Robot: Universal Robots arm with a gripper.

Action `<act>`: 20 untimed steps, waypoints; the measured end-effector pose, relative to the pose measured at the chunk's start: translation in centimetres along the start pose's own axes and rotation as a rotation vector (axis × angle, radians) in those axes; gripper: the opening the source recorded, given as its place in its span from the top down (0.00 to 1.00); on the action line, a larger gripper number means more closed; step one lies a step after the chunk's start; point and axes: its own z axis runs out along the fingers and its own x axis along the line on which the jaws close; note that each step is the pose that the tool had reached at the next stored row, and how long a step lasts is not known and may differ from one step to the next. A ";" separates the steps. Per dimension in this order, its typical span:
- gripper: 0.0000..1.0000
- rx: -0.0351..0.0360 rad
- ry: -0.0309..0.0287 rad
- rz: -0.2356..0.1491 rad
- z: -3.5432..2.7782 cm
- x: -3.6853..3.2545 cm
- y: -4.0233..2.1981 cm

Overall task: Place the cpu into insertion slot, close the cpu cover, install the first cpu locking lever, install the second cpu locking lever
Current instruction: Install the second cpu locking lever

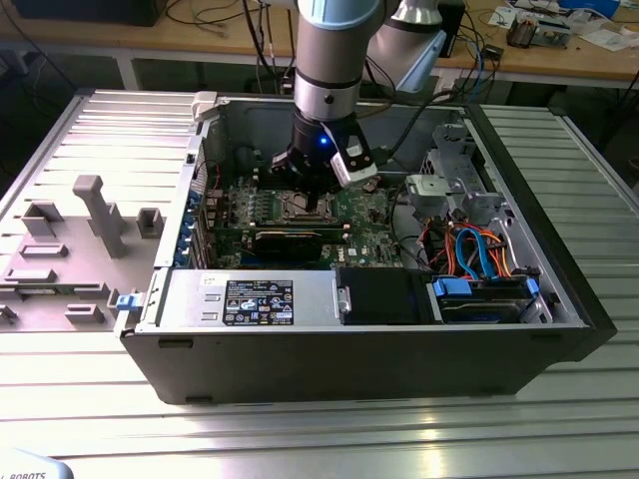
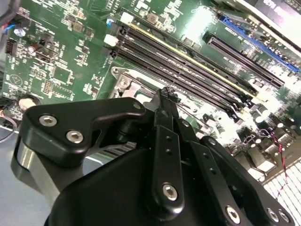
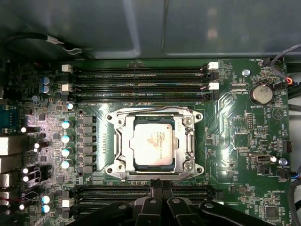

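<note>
A: Where's the cpu [image 3: 152, 147]?

B: In the first wrist view it sits flat in the slot [image 3: 123, 173], silver top up, with the cover [image 3: 188, 136] folded down around it.

A: And the gripper [image 2: 165, 94]?

B: Just above the socket's edge beside the long black slots [image 2: 197, 70]. In both wrist views its fingers [image 3: 159, 184] are pressed together at the tips, holding nothing.

A: Levers?

B: A thin wire runs along the socket edge nearest the fingers; whether it's latched, I can't tell.

A: The wider scene?

B: In the exterior view the arm [image 1: 329, 60] reaches down into the open case [image 1: 349, 369], over the board [image 1: 364, 215].
</note>
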 end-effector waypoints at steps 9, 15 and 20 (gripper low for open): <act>0.89 -0.0653 0.0030 -0.002 -0.01 -0.01 -1.32; 0.89 -0.0653 0.0030 -0.002 -0.01 -0.01 -1.46; 0.89 -0.0653 0.0030 -0.003 -0.01 -0.04 -1.47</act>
